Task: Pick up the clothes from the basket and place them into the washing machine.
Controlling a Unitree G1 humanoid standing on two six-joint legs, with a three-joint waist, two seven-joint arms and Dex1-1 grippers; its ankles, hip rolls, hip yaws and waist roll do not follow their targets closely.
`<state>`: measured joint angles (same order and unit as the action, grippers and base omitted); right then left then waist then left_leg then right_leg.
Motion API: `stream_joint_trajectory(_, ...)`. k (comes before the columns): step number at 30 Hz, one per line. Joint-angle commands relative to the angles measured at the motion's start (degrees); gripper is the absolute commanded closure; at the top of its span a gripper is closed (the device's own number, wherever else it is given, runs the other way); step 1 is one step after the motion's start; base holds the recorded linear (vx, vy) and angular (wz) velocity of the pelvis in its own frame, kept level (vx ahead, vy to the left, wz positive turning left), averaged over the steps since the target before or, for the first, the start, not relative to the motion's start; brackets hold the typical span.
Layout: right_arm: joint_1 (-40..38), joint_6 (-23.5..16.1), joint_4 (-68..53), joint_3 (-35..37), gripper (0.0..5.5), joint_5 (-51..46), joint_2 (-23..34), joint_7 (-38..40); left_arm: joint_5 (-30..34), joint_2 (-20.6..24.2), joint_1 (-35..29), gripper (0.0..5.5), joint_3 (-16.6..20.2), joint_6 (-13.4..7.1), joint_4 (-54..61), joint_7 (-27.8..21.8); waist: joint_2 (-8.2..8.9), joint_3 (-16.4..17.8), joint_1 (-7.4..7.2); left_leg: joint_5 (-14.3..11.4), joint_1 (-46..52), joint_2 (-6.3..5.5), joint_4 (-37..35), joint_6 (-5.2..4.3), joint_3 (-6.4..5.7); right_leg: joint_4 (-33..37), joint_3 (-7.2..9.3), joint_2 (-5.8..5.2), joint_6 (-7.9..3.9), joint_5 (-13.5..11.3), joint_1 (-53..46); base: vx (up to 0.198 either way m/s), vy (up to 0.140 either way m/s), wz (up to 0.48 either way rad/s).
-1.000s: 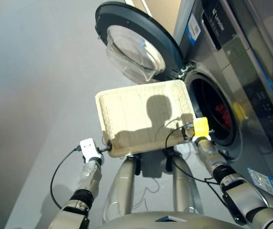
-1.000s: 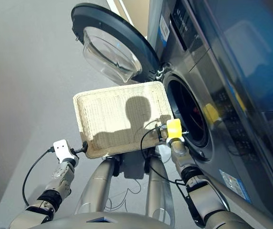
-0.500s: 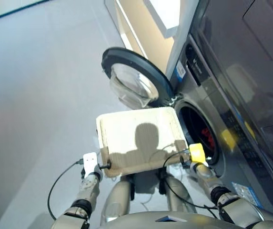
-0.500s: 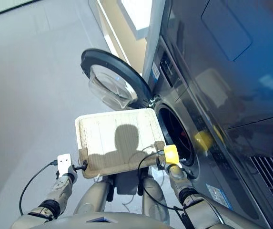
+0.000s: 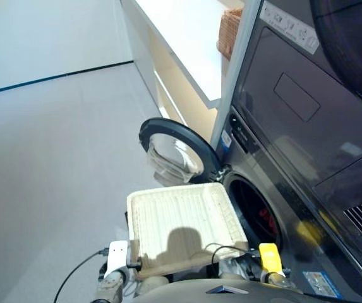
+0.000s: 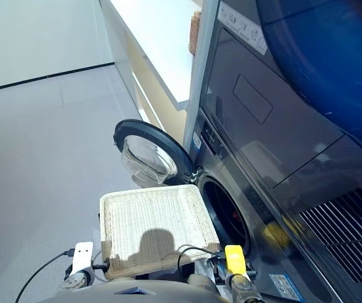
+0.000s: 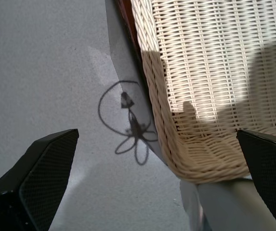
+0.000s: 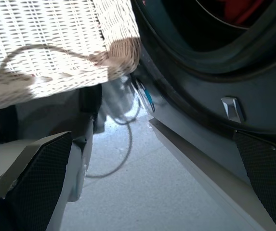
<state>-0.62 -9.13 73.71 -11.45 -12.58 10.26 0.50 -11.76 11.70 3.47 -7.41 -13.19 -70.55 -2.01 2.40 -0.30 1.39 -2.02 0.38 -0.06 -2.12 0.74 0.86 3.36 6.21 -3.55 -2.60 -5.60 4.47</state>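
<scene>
Your biggest landmark is the washing machine (image 5: 275,208), dark grey and glossy, standing at the right with its porthole open; the black-rimmed glass door (image 5: 177,151) is swung out to the left. Above it you see a second dark unit (image 5: 332,63) with a white label strip near its top edge, but the print on it is too small to read. A blue-and-white sticker sits near the machine's lower right corner, also unreadable.

Just left of the porthole lies the basket (image 5: 179,228), cream-white and woven, its floor bare in both head views. Deep in the drum you can make out a patch of red cloth (image 8: 241,8); the head view shows the same red spot (image 5: 267,219). You cannot tell from these pictures where the navy and black garments are.

Your left gripper (image 7: 152,178) hangs at the basket's near left corner, fingers spread wide with nothing between them; one finger is over bare floor, the other by the woven rim, apparently just clear of it. Your right gripper (image 8: 147,178) is at the basket's near right corner, beside the machine's lower front, and it too is spread wide and holds nothing.

A small brown wicker basket (image 5: 229,30) stands on the white counter (image 5: 187,44) far behind.
</scene>
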Motion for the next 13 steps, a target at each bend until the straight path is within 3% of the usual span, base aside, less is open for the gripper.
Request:
stream_joint_trajectory(1, 0.0, 0.2, 2.2, -0.3, 0.0, 1.5, -0.4, -1.4, 2.2, -0.7, -1.4, 0.0, 2.6, -0.2, -3.5, -0.8, -0.62, -1.3, -0.79, 5.6, -2.3, -2.4, -2.9, -1.84, 3.51, -1.2, 0.94, 0.9, -3.14, 0.0, -0.9, 0.0, 0.0, 0.0)
stream_joint_trajectory(13, -0.4, 1.2, 4.9, 0.9, 0.0, -0.5, -1.6, -2.5, 2.0, -1.2, -0.5, 0.0, 2.9, 0.4, -4.1, -1.5, -0.56, -3.0, -0.57, 4.6, 1.0, -2.15, -2.9, -1.34, 3.23, -1.9, 0.13, 1.05, -3.04, 1.1, -3.7, 0.0, 0.0, 0.0)
